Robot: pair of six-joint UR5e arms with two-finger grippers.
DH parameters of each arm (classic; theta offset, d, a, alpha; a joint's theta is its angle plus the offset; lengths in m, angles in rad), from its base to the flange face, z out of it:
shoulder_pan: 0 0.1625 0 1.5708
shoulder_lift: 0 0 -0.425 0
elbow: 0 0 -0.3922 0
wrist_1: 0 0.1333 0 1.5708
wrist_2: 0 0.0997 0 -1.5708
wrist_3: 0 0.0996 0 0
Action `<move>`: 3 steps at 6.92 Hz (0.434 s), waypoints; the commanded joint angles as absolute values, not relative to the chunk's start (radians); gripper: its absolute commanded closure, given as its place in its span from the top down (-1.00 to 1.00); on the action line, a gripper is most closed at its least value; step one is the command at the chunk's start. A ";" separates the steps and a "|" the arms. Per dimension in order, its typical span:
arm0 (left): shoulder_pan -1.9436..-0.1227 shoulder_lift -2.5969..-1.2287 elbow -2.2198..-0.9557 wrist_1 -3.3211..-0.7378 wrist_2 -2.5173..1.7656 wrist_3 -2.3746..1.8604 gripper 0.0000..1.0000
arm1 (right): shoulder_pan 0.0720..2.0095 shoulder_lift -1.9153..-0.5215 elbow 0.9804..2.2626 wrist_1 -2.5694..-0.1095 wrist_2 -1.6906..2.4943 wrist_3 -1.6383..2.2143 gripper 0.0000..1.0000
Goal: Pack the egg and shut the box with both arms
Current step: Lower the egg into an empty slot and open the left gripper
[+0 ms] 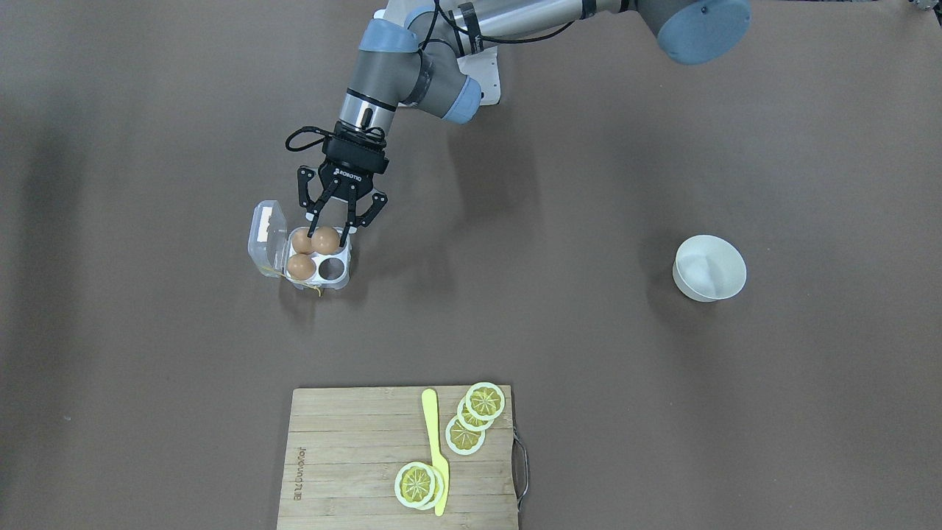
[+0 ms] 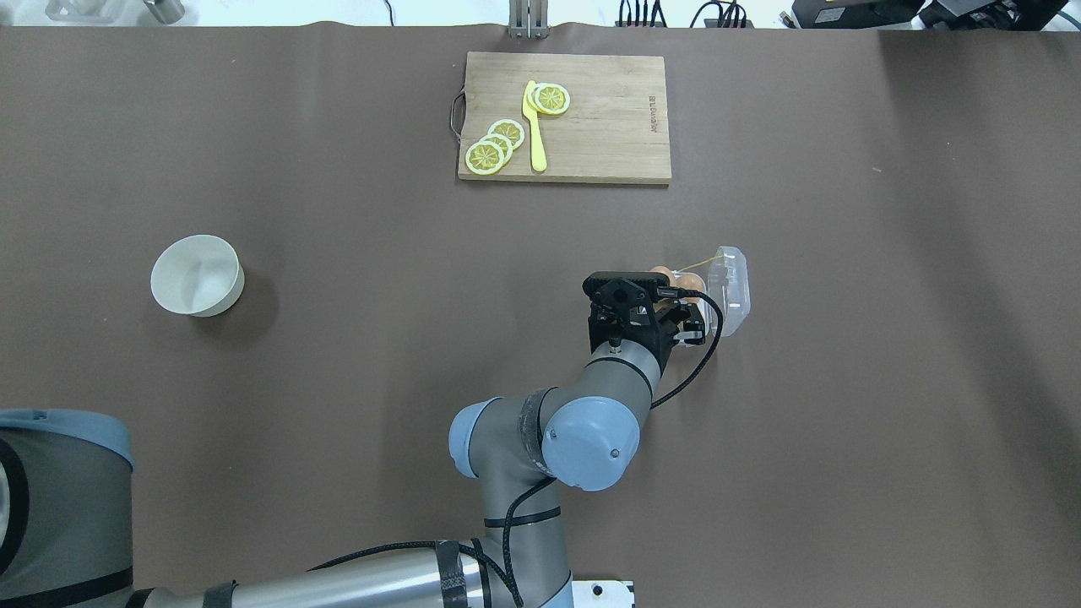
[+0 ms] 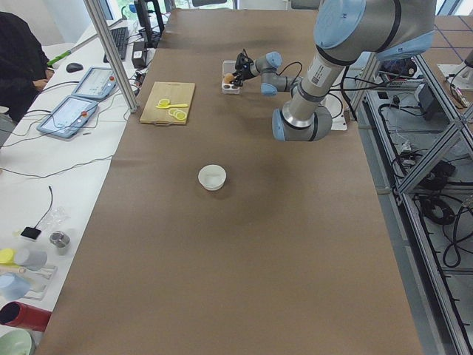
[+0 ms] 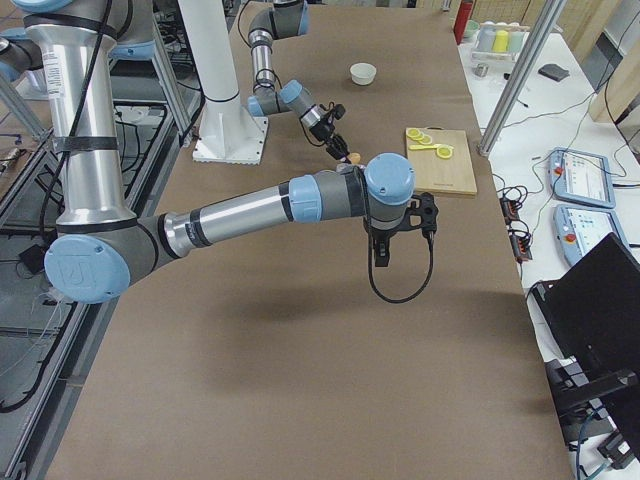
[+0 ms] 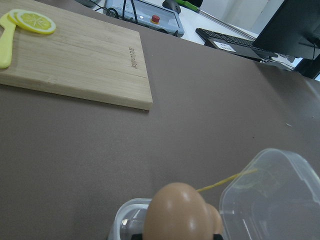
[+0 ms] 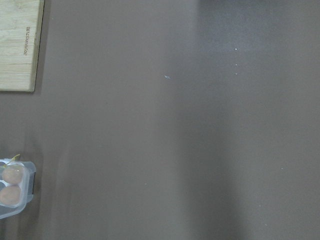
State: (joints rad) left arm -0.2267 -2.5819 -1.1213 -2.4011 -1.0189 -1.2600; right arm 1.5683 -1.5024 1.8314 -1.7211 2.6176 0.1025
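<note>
1. Left claw [image 1: 328, 235] is clamped on the egg [image 1: 325, 241], one finger on each side, over the box's [image 1: 333, 269] robot-side cell.
2. The box sits right of the worktop's [image 1: 589, 184] middle with its lid [image 1: 266, 237] open; two other eggs [image 1: 300, 266] fill the lid-side cells.
3. Right claw [image 4: 400, 222] hangs above the worktop's right end; it is wide open.
4. White bowl [image 1: 709, 268] stands well apart, toward the left end.

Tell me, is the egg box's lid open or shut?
Open. The clear lid sits folded out beside the box, leaving its cells uncovered.

Clear plastic box [image 1: 266, 249], smooth egg [image 1: 324, 240], wooden board [image 1: 353, 456].
</note>
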 commanded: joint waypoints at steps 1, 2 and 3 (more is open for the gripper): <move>-0.226 -2.577 -1.123 -2.404 -1.019 -1.266 0.68 | 1.568 -1.502 1.833 -1.721 2.619 0.104 1.00; -0.221 -2.574 -1.123 -2.402 -1.017 -1.266 0.93 | 1.568 -1.502 1.832 -1.721 2.619 0.104 1.00; -0.218 -2.568 -1.127 -2.404 -1.017 -1.266 0.94 | 1.568 -1.500 1.830 -1.721 2.619 0.104 1.00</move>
